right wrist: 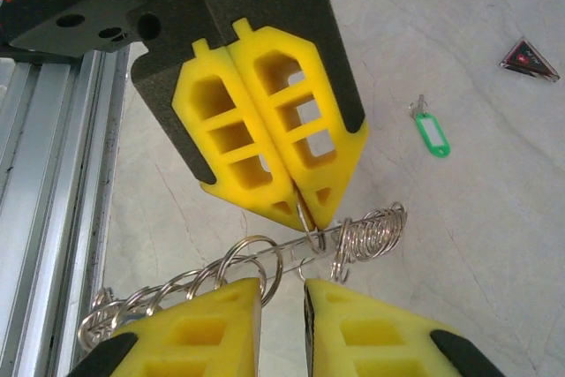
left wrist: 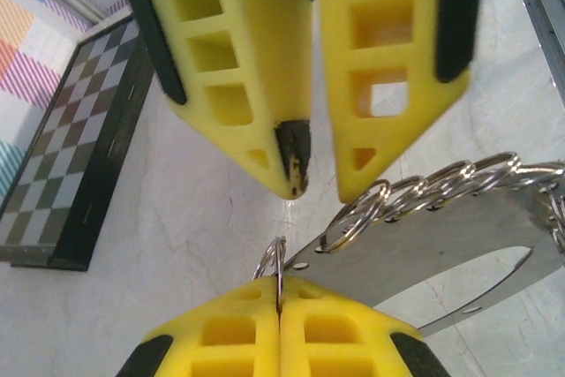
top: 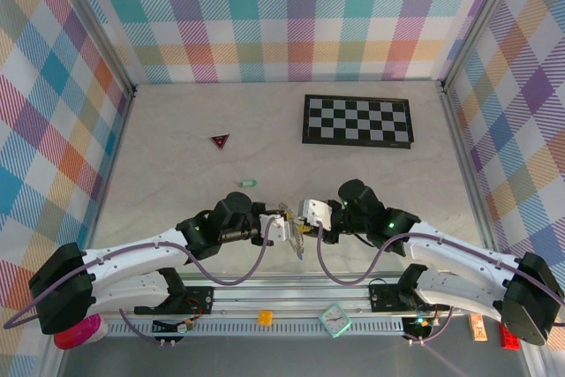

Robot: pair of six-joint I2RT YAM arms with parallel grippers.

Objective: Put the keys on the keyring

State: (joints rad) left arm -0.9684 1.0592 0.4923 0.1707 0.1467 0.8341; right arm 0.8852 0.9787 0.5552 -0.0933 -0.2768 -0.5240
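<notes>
Pinching the thin, slippery keyring [left wrist: 415, 240] by its chain, your left gripper [left wrist: 280, 302] is shut — right gripper [right wrist: 282, 290] slightly parted, seemingly empty.

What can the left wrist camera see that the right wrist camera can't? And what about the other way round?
Left wrist camera: the checkerboard and the flat grey band of the keyring.
Right wrist camera: the little green key and the dark red triangle.
Both: the silvery chain of rings, the left gripper shut on one small ring of it, and the right gripper with its jaws a bit apart, all over the pale table.
</notes>
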